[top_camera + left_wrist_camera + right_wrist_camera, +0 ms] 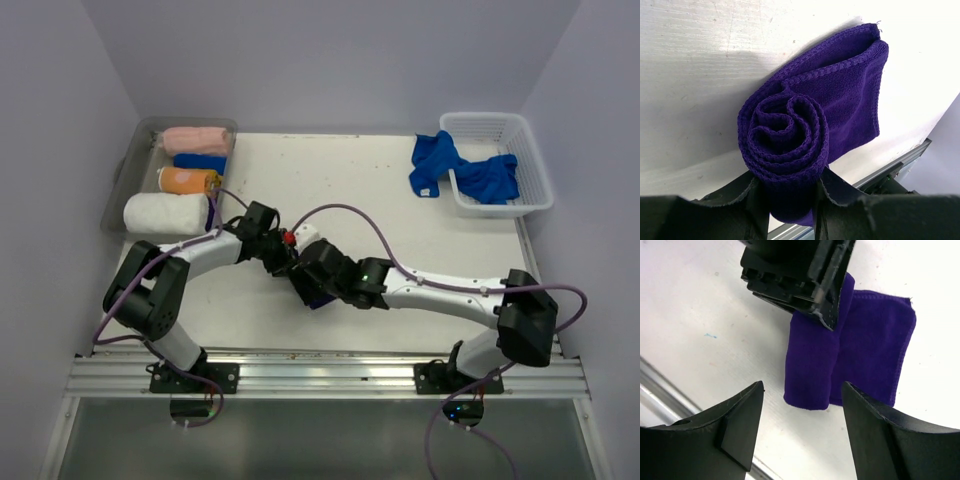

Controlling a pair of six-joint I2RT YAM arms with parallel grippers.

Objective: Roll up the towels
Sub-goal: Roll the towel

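Observation:
A purple towel (840,90) lies on the white table, partly rolled into a spiral (785,135). My left gripper (785,205) is shut on the end of the roll, a finger on each side. In the right wrist view the towel (875,350) shows the roll on its left and a flat tail on the right, with the left gripper (800,270) clamped on its far end. My right gripper (802,405) is open and empty, just short of the roll's near end. In the top view both grippers meet at the table's middle, over the towel (318,298).
A clear bin (128,175) at the far left holds rolled towels: pink (195,139), blue (200,161), orange (187,181) and white (165,213). A white basket (535,195) at the far right holds loose blue towels (488,178), one hanging over its rim onto the table.

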